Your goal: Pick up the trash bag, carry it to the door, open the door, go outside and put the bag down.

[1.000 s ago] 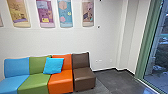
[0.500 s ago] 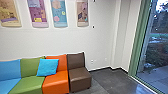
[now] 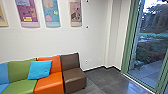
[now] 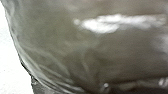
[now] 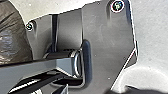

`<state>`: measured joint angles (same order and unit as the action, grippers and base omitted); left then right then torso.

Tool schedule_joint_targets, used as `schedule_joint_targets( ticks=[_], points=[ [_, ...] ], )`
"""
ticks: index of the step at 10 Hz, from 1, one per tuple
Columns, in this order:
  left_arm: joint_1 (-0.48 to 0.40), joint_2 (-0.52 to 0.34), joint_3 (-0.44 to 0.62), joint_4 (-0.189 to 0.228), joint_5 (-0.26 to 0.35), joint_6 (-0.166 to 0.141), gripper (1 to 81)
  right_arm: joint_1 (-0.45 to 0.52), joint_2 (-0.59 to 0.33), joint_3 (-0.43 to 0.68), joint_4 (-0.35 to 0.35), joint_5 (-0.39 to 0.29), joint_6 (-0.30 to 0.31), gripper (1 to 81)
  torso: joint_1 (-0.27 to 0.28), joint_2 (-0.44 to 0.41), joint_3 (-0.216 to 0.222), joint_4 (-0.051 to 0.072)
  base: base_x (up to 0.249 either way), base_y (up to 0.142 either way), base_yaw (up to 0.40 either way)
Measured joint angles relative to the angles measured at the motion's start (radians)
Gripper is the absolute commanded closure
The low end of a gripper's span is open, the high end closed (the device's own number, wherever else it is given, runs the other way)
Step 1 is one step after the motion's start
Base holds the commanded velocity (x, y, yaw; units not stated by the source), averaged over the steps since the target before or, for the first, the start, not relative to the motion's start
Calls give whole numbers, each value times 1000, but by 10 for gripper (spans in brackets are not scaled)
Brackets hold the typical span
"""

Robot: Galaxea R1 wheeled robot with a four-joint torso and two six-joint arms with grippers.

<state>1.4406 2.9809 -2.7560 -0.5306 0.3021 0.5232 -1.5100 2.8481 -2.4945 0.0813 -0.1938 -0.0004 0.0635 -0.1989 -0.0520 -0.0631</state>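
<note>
Yellow label (image 3: 27,19) on the purple wall panel (image 3: 28,10) is carrying marks too small to read. Dark, glossy trash bag (image 4: 75,50) is bulging close to the left wrist camera, probably full; contents are escaping identification. Dark floor (image 3: 102,80) is running between the brown seat (image 3: 74,76) and green-framed glass (image 3: 147,56). Jaw opening and hold, both grippers: cannot tell.

Bag (image 4: 62,45) in both wrist views.
</note>
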Motion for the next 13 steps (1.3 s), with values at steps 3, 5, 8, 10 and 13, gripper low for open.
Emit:
schedule_joint_targets(
  ticks=[3, 5, 8, 10, 13],
  points=[
    [0, 13, 1, 0, -1, 0, 811, -6, 1, -4, 0, 4, 0, 10, 0, 0, 0, 0, 0, 0, -226],
    [0, 13, 1, 0, -3, 0, 811, -6, 2, -9, -1, 11, 0, 10, 0, 0, 0, 0, 0, 0, -244],
    [0, 13, 1, 0, -4, 0, 811, -8, 21, -18, -12, 12, 0, 10, 0, 0, 0, 0, 0, 0, -246],
    [1, 13, 1, 0, -4, 0, 811, -8, 22, -24, -13, 12, 0, 10, 0, 0, 0, 0, 0, 0, -247],
    [5, 13, 1, 0, -7, 0, 811, -15, 35, -27, -19, 11, 0, 10, 0, 0, 0, 0, 0, 0, -247]
  ],
)
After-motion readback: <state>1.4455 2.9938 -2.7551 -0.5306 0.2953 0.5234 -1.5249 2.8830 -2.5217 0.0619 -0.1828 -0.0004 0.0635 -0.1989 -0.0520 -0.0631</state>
